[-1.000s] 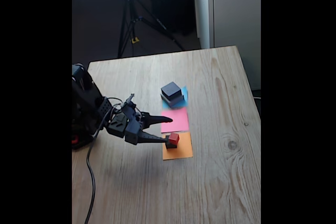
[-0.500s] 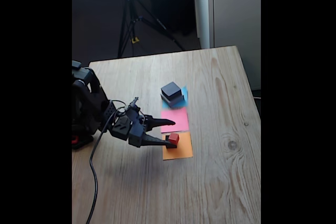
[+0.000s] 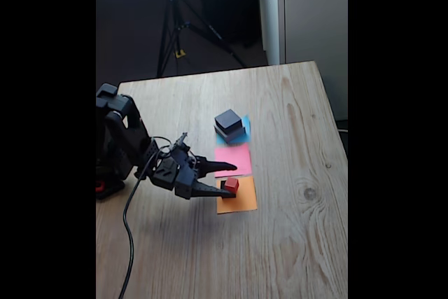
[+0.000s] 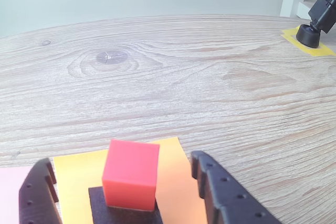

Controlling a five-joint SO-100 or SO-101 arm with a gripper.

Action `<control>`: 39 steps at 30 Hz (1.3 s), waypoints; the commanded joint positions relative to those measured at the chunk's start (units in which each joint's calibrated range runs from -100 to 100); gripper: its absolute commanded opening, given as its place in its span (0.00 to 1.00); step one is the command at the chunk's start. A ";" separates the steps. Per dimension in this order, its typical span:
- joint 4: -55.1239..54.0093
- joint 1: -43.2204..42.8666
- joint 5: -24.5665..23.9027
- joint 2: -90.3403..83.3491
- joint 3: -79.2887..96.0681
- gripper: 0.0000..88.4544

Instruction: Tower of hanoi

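Note:
A tiny red cube (image 3: 232, 184) (image 4: 131, 174) sits on a small dark block (image 4: 123, 211), which lies on the orange paper square (image 3: 240, 202) (image 4: 170, 177). My gripper (image 3: 234, 180) (image 4: 123, 163) is open, with one finger on each side of the red cube and close to the table. In the wrist view neither finger (image 4: 220, 192) touches the cube. Farther back, a black block (image 3: 227, 119) rests on a wider flat grey block (image 3: 232, 133), both on the blue paper square (image 3: 246, 125).
The pink paper square (image 3: 234, 159) lies bare between the blue and orange ones. The arm's base (image 3: 112, 152) and its cable (image 3: 129, 243) occupy the table's left side. A tripod (image 3: 175, 26) stands behind the table. A black foot on yellow tape (image 4: 310, 34) is at the wrist view's far right.
The arm has reached a little further right and lower, bringing the open fingers from short of the red cube to either side of it. The blocks have not moved.

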 commanded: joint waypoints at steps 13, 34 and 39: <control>-2.87 -0.89 0.87 1.89 -1.46 0.28; -3.03 -0.97 0.87 2.19 -1.37 0.12; -3.84 -0.97 0.87 2.87 -1.46 0.10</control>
